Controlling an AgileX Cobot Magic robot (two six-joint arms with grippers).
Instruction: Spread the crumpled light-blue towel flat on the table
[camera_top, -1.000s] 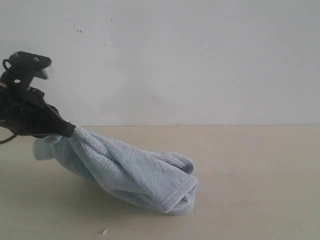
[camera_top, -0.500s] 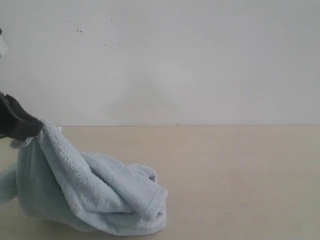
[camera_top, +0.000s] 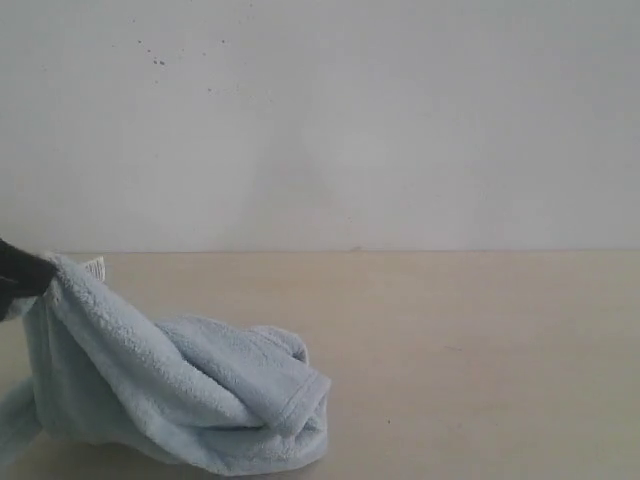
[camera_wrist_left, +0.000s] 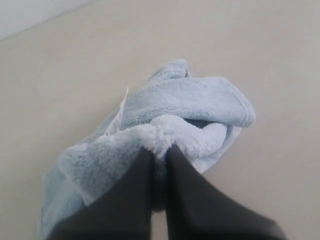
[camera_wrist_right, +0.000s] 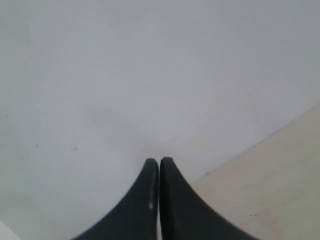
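The light-blue towel (camera_top: 190, 395) lies crumpled on the left part of the pale beige table (camera_top: 480, 350), bunched into thick folds with a stitched hem curling around its right-hand end. Most of the heap rests on the tabletop, while one corner is drawn up and to the left, so the cloth slopes from that raised point down into the pile. The left gripper (camera_top: 45, 273) shows only as a dark tip at the left edge of the exterior view, meeting the towel at the lifted corner. In the left wrist view its two black fingers (camera_wrist_left: 135, 195) are clenched on a fluffy ridge of the towel (camera_wrist_left: 200, 100), with pile bulging between and around the tips of the left gripper (camera_wrist_left: 160, 150). A small white label (camera_top: 94, 267) stands just beside the pinched spot, and it appears edge-on as a thin white sliver (camera_wrist_left: 122, 105) from the wrist. The right gripper (camera_wrist_right: 159, 162) is out of the exterior view; its wrist camera shows both fingers pressed together with nothing between them, set against the plain white wall (camera_wrist_right: 150, 75), with a strip of table (camera_wrist_right: 270, 185) to one side.
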